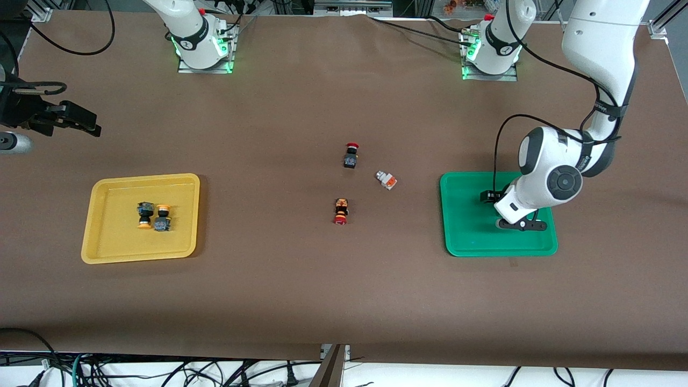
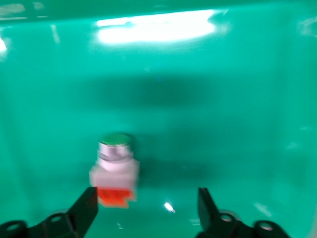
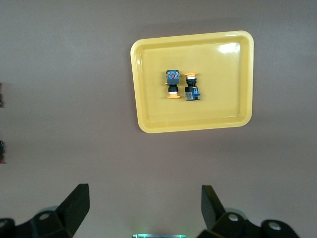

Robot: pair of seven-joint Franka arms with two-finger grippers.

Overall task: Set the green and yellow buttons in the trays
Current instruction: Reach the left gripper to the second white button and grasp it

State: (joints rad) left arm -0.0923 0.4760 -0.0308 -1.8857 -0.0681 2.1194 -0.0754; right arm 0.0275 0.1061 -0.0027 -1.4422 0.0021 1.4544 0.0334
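Your left claw spread low inside the green plastic tray, white-grey green-capped push-button lying just ahead of its fingertips, your right claw spread, waiting above the brown counter

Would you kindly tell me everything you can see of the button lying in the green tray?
The white-grey button lies on its side on the glossy floor of the green tray. It has a green round cap on a silvery collar, a pale blocky plastic body and an orange patch at the end away from the cap. In the left wrist view it sits close by one finger of the open left gripper, which hangs just over the tray; no finger visibly touches it. Only the tray floor supports it.
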